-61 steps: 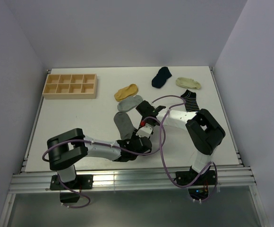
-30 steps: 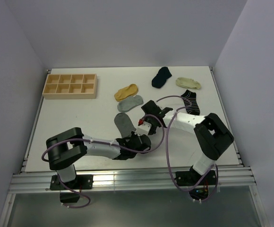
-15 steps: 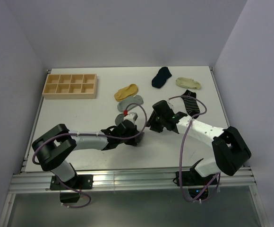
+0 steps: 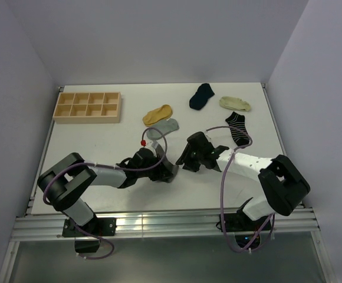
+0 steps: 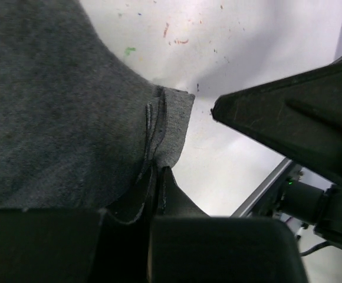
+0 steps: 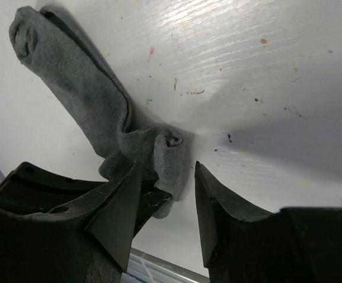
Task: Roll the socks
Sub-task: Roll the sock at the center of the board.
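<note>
the white desk holds everything. the left arm and the right arm both lie low over it and meet near the middle, close to the front edge. a wooden tray with small boxes sits at the far left corner. five socks lie flat farther back: a yellow sock touching a grey sock, a navy sock, a cream sock and a striped sock by the right arm's cable. the dark sock lies where the two arms meet, mostly hidden under the left arm from above. one end lies long and flat on the desk, and the other end is bunched into a little curl. the left gripper is clenched on the edge of the dark sock. the right gripper is released, its fingers spread, with the bunched end between them.
</note>
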